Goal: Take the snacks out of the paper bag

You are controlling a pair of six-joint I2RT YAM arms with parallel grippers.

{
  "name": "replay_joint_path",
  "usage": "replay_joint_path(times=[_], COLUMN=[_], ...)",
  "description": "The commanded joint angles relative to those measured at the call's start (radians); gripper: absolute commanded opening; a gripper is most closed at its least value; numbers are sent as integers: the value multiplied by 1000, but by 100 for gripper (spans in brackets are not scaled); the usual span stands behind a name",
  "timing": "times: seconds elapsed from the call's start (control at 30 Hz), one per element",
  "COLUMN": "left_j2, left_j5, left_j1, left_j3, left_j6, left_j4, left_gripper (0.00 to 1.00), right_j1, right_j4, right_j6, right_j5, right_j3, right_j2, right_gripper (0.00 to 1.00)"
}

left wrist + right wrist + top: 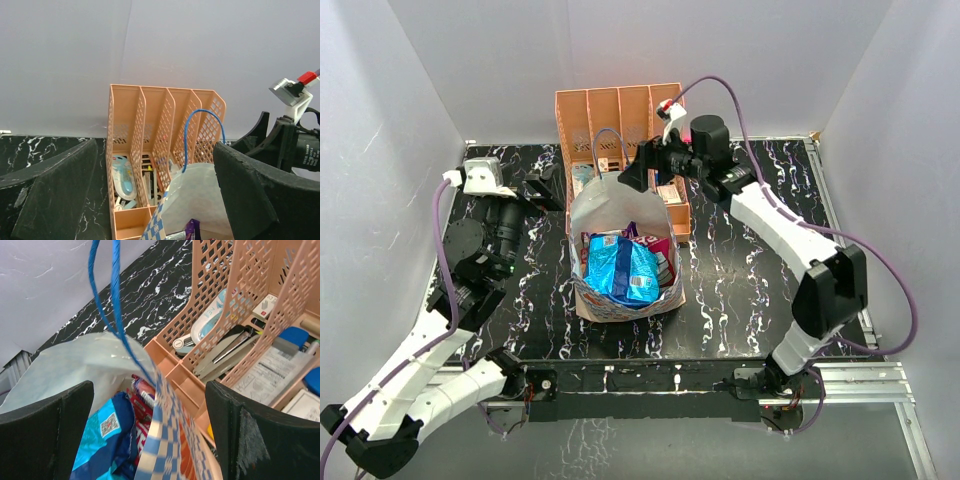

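Observation:
The white paper bag stands open mid-table with blue cord handles. Inside lie snacks: a big blue packet, with red and purple ones behind it. My right gripper is open above the bag's back right rim; in the right wrist view its fingers straddle the checked rim and the blue packet. My left gripper is open just left of the bag; its wrist view shows the bag's cream inside and a handle.
An orange slotted desk organizer holding stationery stands right behind the bag, close to both grippers; it also shows in the left wrist view and the right wrist view. The table is black marble with white walls around.

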Motion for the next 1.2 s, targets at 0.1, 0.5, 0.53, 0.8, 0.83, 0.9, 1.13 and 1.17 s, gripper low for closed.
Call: replay_joint_path(times=[0.1, 0.5, 0.53, 0.8, 0.83, 0.9, 1.13, 1.17], left_j2=[-8, 9, 15, 49, 52, 58, 72, 72], left_j5=[-65, -87, -87, -100, -102, -103, -102, -102], left_j1=[-9, -10, -8, 1, 4, 6, 13, 14], left_j3=[-19, -23, -23, -31, -33, -42, -46, -46], left_j6=[51, 69, 71, 76, 76, 75, 70, 69], left_j4=[64, 69, 69, 80, 84, 91, 96, 96], left_gripper=[98, 98, 98, 98, 98, 98, 98, 98], right_j1=[30, 45, 45, 45, 45, 45, 44, 45], right_j4=[67, 30, 32, 34, 34, 34, 39, 42], right_j6=[-53, -35, -23, 114, 130, 151, 216, 225], right_j5=[-25, -100, -102, -48, -42, -21, 184, 214], right_j3=[198, 406, 411, 428, 425, 407, 250, 220], right_j2=[146, 266, 265, 219, 210, 181, -3, -32], right_gripper=[98, 60, 54, 14, 11, 7, 8, 7])
